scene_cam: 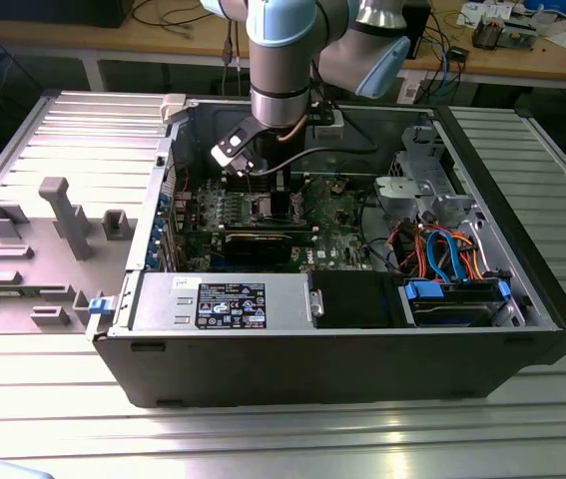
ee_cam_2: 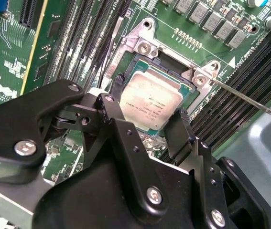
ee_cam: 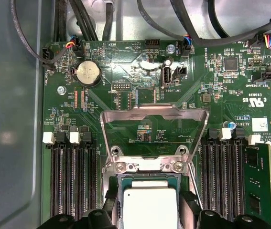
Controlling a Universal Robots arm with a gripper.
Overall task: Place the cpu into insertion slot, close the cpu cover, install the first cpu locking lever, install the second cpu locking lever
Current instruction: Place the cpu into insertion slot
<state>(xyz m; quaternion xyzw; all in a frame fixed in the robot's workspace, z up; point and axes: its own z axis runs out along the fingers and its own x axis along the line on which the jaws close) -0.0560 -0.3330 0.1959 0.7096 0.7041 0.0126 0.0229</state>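
Note:
The cpu [ee_cam_2: 149, 98], a flat square chip with a dull silver top, lies in or just above the insertion slot [ee_cam_2: 125, 71] on the green board. My gripper [ee_cam_2: 147, 119] is over it, and its black fingers [ee_cam_2: 112, 112] stand part open at two opposite edges of the chip. In the first wrist view the cpu [ee_cam: 149, 202] sits between the same fingertips [ee_cam: 110, 202]. The cpu cover [ee_cam: 154, 113] stands tilted up and open behind the socket. Two thin wire locking levers [ee_cam_2: 250, 101] stick out unlatched beside the socket. In the exterior view the gripper [scene_cam: 268, 185] reaches down into the open computer case.
Long black memory slots [ee_cam: 73, 181] run along both sides of the socket. A coin battery [ee_cam: 87, 73] and cable bundles [ee_cam: 192, 28] lie beyond the cover. The case walls [scene_cam: 153, 239], a drive cage [scene_cam: 432, 190] and the power supply [scene_cam: 223, 299] enclose the board.

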